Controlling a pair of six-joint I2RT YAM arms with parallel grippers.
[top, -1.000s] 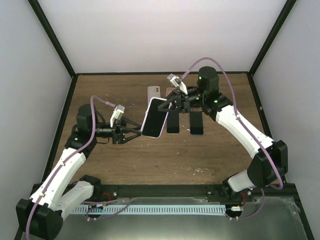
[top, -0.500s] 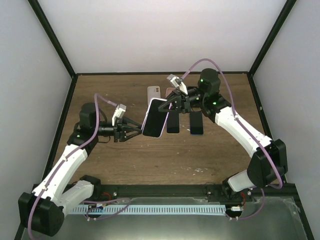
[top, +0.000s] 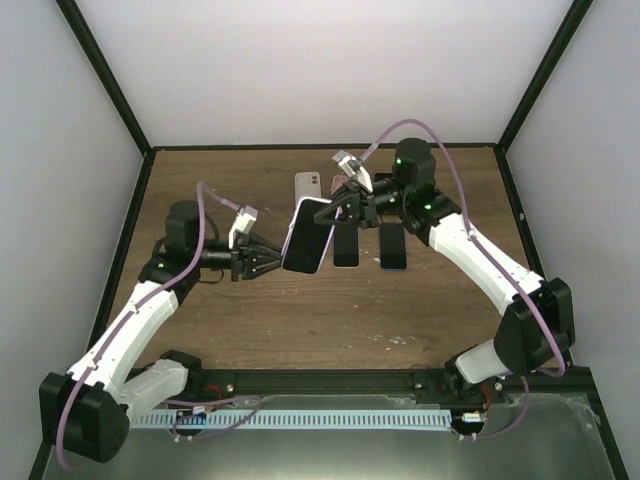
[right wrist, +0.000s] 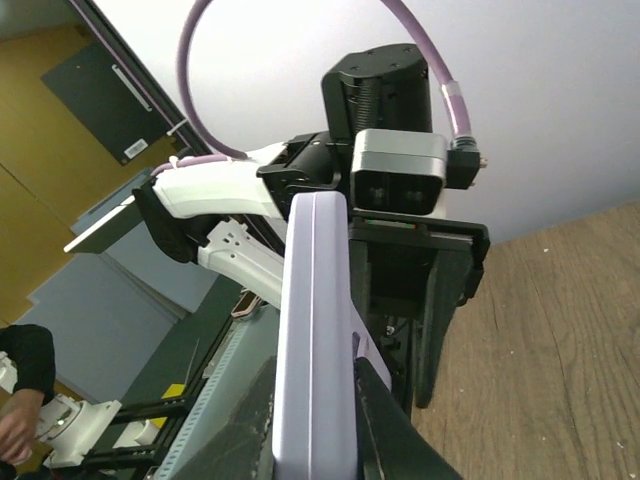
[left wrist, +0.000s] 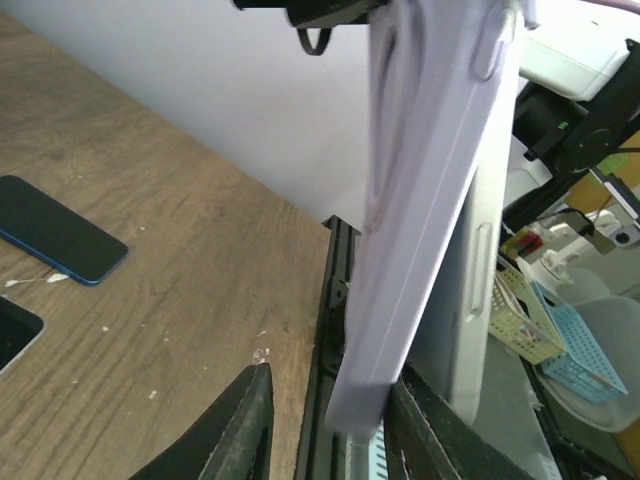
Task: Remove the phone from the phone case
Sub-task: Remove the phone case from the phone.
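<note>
Phone [top: 308, 236] not yet fully out: partly out of lilac phone case [right wrist: 315, 340], held above the desk [top: 330, 310], right fingers [right wrist: 385, 430] clamped on its upper end. Left fingers [left wrist: 240, 430] narrow, straddling the lower edge with a gap on one side. The rest of the separation is left to do.

Near half of the table [top: 330, 320] is bare wood, an open run left to right. The middle is crowded: partly cased phone [top: 308, 236] hangs tilted in the air, with the left gripper [top: 272, 262] just at its left edge and the right gripper [top: 338, 210] on its far right corner. Below the right gripper, a black phone [top: 346, 247] and a blue phone [top: 393, 247] lie flat; a white phone [top: 306, 184] lies further back. Right arm [top: 480, 255] bars the right side diagonally, left arm [top: 140, 310] the left. Far left and far right corners are free.
</note>
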